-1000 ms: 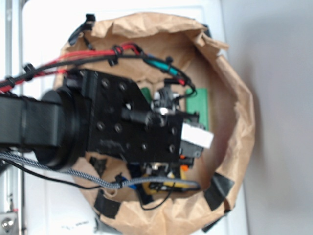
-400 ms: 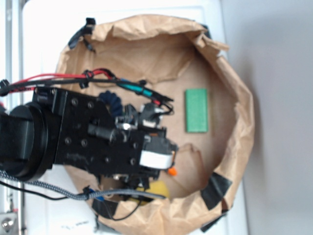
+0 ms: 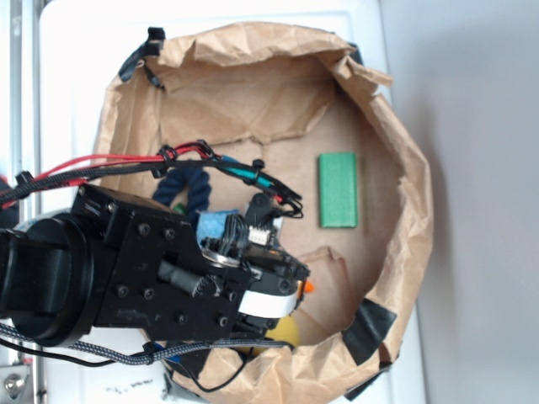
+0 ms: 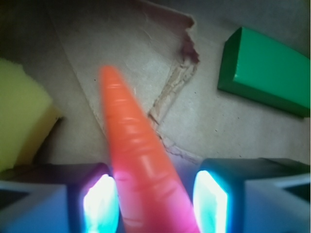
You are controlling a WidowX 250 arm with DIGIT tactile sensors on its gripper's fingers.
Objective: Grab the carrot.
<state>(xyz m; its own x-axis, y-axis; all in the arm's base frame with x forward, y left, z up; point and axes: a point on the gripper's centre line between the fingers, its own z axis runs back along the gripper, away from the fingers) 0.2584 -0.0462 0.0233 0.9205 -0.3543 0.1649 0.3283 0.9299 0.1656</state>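
end effector set narrow around the carrot, lit pads close on either side, actual contact not clear. carrot pointing away from the wrist camera over brown paper, yellow foam piece to its left, green block upper right. from outside, only the orange tip peeking past the black arm, inside the paper-lined basin, green block well apart

lab test rig: taped brown paper bin, toy props.
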